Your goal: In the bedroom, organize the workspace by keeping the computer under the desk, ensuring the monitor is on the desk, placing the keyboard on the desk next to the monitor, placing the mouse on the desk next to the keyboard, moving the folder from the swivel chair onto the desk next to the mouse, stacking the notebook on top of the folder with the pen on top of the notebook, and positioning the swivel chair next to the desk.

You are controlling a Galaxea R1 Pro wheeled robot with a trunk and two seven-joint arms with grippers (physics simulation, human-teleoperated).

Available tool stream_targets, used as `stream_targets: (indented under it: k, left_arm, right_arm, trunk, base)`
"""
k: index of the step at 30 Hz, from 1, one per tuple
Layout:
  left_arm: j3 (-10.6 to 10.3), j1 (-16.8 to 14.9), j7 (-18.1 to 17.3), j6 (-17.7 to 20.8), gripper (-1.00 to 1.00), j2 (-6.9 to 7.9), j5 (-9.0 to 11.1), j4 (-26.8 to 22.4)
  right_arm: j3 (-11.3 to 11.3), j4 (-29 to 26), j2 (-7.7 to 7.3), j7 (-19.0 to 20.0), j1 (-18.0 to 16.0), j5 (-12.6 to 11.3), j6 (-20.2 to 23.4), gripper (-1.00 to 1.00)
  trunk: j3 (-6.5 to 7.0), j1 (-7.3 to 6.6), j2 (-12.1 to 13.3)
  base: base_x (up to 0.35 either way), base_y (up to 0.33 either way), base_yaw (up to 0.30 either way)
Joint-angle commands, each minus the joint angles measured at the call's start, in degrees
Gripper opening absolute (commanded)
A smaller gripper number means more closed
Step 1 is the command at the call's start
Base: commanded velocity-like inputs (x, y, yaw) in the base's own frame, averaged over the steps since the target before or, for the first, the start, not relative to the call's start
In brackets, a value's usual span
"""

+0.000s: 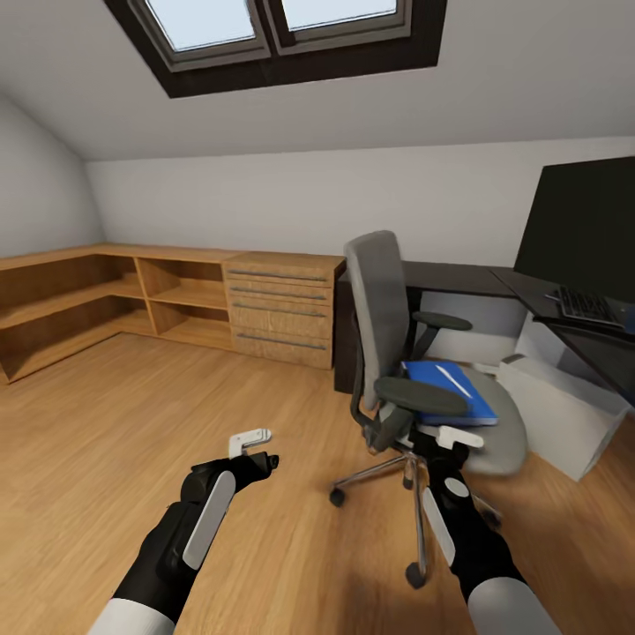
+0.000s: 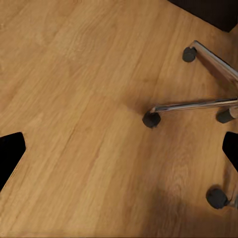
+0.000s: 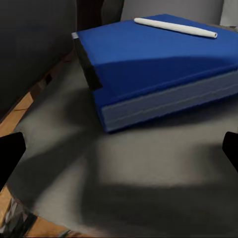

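Note:
The grey swivel chair [image 1: 379,309] stands on the floor, a little out from the black desk [image 1: 459,278]. On its seat [image 3: 148,173] lies the blue folder [image 1: 450,392] [image 3: 158,59] with the whitish pen [image 1: 457,381] [image 3: 176,27] on top. A dark slab [image 3: 87,64] sits against the folder's end; I cannot tell if it is the notebook. My right gripper [image 1: 460,438] [image 3: 119,153] is open at the seat's front edge, short of the folder. Over bare floor, my left gripper [image 1: 251,441] [image 2: 119,153] is open beside the chrome chair base [image 2: 198,105]. The monitor [image 1: 582,229] and keyboard [image 1: 586,304] are on the desk, and the computer [image 1: 556,406] is below it. The mouse is out of view.
A light wooden shelf bench [image 1: 106,300] with a drawer unit [image 1: 282,309] runs along the back and left walls. A dark-framed skylight [image 1: 273,35] sits in the sloped ceiling. Wooden floor [image 1: 132,423] stretches wide to the left of the chair.

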Motion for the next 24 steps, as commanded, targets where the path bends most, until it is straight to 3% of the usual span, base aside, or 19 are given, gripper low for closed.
stream_targets:
  k: [1, 5, 11, 24]
  left_arm:
    - [-0.1, -0.1, 0.5, 0.1, 1.0, 0.0, 0.6, 0.0]
    - [-0.1, 0.0, 0.5, 0.1, 1.0, 0.0, 0.6, 0.0]
    - [-0.1, 0.0, 0.5, 0.1, 1.0, 0.0, 0.6, -0.1]
    - [-0.1, 0.0, 0.5, 0.1, 1.0, -0.01, 0.6, -0.2]
  right_arm:
    - [-0.1, 0.0, 0.03, 0.0, 0.0, -0.2, -0.2, 1.0]
    - [0.1, 0.0, 0.04, 0.0, 0.1, -0.2, -0.2, 1.0]
    - [0.1, 0.0, 0.04, -0.1, 0.1, -0.2, -0.2, 1.0]
    - [0.0, 0.1, -0.36, 0.0, 0.1, -0.4, -0.2, 1.0]
  trunk:
    - [-0.06, -0.01, 0.0]
    - [-0.06, -0.01, 0.0]
    - [-0.05, -0.01, 0.0]
    - [0.45, -0.01, 0.0]
  base:
    - [0.0, 0.0, 0.277]
    - [0.0, 0.0, 0.259]
    - [0.0, 0.0, 0.039]
    - [0.0, 0.0, -0.198]
